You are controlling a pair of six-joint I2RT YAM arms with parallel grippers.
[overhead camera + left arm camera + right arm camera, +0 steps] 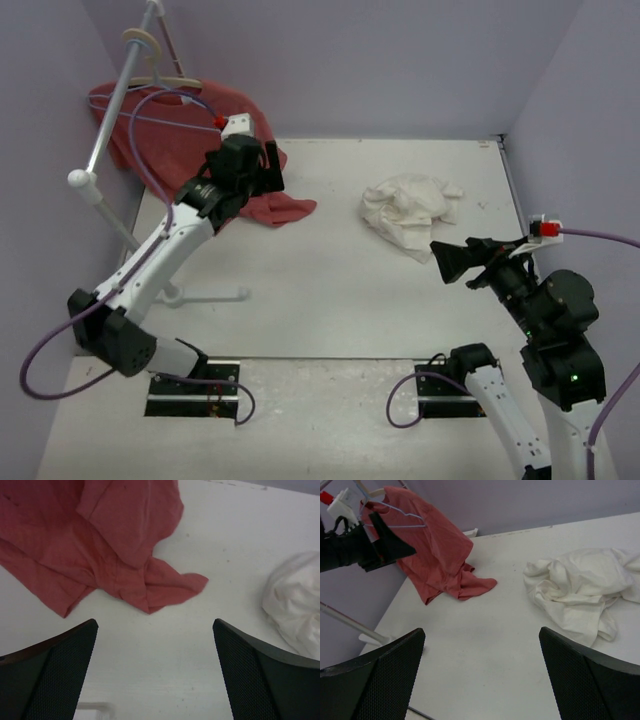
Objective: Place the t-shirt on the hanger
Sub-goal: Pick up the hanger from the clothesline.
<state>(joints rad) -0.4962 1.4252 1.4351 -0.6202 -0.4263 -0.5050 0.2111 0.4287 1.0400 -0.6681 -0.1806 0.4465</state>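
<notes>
step: reach t-shirt (410, 212) | left hand (155, 630), right hand (482, 635): both released, empty | advice: right hand heads 11 o'clock, pinches one outer fold, not the heap

The top view looks down from above and behind the arm bases, covering the whole table (330, 300). The left wrist view hangs close over the far left, tilted down at the red shirt (100, 545), the t-shirt (295, 595) at its right edge. The right wrist view looks from the near right toward the far left; all three share both garments
</notes>
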